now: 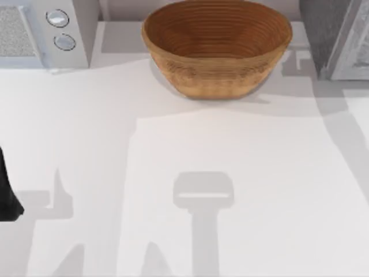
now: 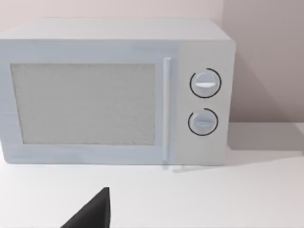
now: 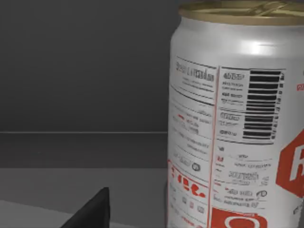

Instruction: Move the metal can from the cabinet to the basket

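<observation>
At the back of the table (image 1: 173,173), in the middle of the top view, the basket (image 1: 217,46) is sitting upright with its open mouth showing bare brown coils. To its right, at the table's back right corner, the cabinet (image 1: 326,34) is standing as a grey speckled box with its pale framed door (image 1: 354,49) beside it. At the back left corner a white microwave (image 1: 46,32) with two round knobs is standing well apart from the basket.

The right wrist view is looking into a dark grey space, and the metal can (image 3: 237,123) is standing there upright on a grey floor, very close to the camera. Its silvery side is carrying printed text, a barcode and red markings, and its dull gold top is sitting level. One dark fingertip (image 3: 90,211) of the right gripper is poking in at the lower edge, just beside the can and not touching it. I cannot tell whether that gripper is spread or pressed together.

The left arm (image 1: 8,193) is resting at the left edge of the table. Its wrist view is facing the microwave front (image 2: 114,95), and one dark fingertip (image 2: 92,213) is showing low in that view, well apart from the microwave; whether that gripper is spread or pressed together I cannot tell.
</observation>
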Controlling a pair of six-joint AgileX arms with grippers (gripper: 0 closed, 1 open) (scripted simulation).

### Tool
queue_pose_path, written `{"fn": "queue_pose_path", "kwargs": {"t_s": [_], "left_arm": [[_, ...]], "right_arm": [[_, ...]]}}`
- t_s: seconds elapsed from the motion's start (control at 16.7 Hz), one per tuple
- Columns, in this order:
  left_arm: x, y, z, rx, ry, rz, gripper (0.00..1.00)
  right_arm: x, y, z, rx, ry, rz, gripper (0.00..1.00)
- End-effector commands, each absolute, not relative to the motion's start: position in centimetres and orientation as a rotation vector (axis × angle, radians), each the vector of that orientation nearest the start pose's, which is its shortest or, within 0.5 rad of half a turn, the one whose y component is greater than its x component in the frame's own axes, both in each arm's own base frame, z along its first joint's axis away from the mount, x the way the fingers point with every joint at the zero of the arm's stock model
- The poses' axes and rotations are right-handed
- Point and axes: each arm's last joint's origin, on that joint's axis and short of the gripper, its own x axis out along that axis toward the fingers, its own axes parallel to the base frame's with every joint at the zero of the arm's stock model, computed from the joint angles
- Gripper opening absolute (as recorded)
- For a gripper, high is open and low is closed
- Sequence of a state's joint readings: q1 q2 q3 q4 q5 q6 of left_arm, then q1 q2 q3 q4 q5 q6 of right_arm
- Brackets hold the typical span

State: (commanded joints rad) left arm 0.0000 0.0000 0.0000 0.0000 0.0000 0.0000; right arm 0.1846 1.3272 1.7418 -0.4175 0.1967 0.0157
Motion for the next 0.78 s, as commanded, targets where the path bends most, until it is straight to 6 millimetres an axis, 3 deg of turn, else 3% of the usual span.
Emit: {"fn": "queue_pose_path", "kwargs": {"t_s": [0.78], "left_arm": [[10.57, -0.12, 16.0, 0.0, 0.0, 0.0, 1.0]], "right_arm": [[26.24, 4.37, 50.77, 0.001, -0.013, -0.009, 1.0]]}}
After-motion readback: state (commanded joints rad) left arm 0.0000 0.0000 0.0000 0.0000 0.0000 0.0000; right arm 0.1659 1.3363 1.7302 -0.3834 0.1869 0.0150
